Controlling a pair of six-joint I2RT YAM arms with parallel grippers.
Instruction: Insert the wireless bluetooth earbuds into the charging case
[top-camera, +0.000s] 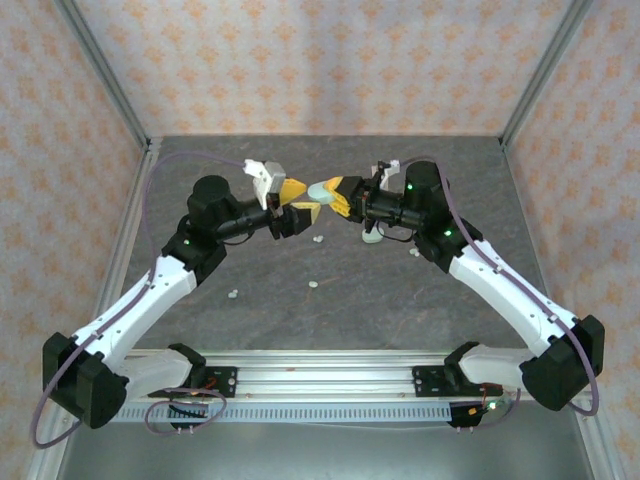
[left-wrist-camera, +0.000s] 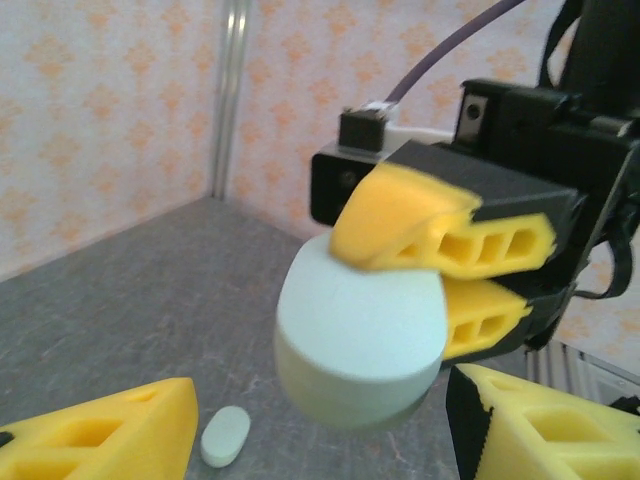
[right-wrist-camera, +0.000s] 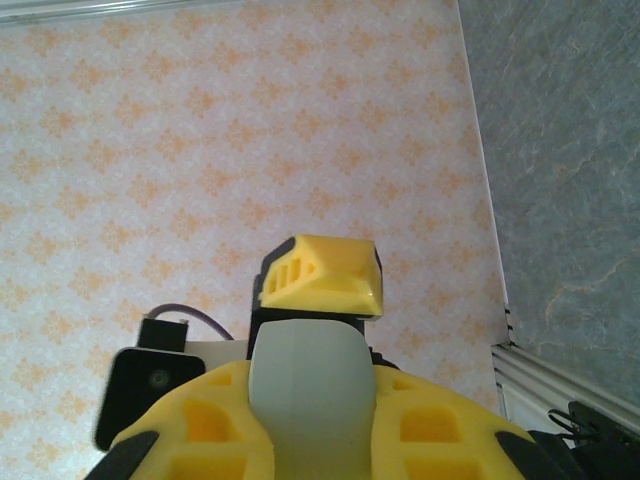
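the right gripper (top-camera: 337, 196) has its 2 yellow fingers (left-wrist-camera: 440, 235) clamped on the mint charging case (left-wrist-camera: 360, 340), held off the table. the left gripper (top-camera: 299, 203) faces it, fingers (left-wrist-camera: 110, 430) wide apart to either side of the case. the table (top-camera: 250, 330) is grey and stone-patterned, and the walls (top-camera: 300, 60) are peach-patterned. the top view shows several earbuds (top-camera: 318, 240) lying on the table and a second case (top-camera: 372, 237) under the right arm. the left wrist view shows the second case beside its finger.

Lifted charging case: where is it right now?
In the top view the charging case hangs above the middle of the table, clamped in the right gripper, just right of the open left gripper.
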